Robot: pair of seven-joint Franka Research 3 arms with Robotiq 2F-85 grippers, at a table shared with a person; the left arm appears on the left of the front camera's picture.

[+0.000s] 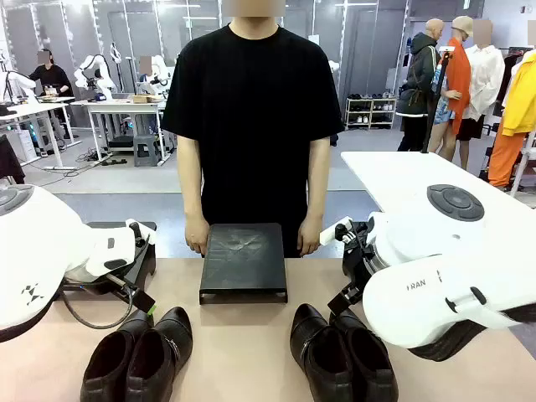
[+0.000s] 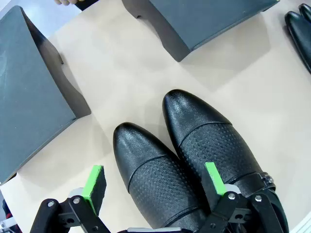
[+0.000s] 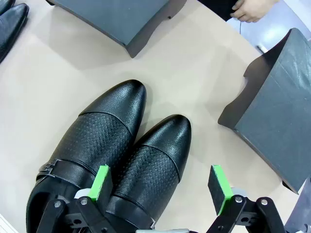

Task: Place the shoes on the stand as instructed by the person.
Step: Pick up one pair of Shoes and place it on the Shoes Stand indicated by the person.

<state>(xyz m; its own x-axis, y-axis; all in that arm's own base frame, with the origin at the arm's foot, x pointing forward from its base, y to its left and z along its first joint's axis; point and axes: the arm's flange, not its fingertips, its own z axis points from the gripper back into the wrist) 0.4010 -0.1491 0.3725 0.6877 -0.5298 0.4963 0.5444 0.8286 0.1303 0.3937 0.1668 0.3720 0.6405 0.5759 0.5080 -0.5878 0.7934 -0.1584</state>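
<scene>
Green-padded left tool (image 2: 154, 183) gapes empty over one shoe pair (image 2: 204, 141); right tool (image 3: 160, 184) likewise over another pair (image 3: 104, 131).

**Colours and patterns.** The 2 pairs of shoes, the left pair (image 1: 138, 356) and the right pair (image 1: 342, 352), are shown in glossy black. In both wrist views, smooth toe caps are followed by a band of fine dotted perforations. The table (image 1: 243, 343) is rendered in plain beige. The centre stand (image 1: 243, 255) is matt charcoal and faintly creased. Green pads (image 2: 95, 187) are carried on the black left gripper (image 2: 153, 170) and the black right gripper (image 3: 159, 170). The left arm (image 1: 33, 251) and right arm (image 1: 435, 293) are white. A plain black T-shirt (image 1: 251, 109) is worn by the person (image 1: 194, 193).
</scene>
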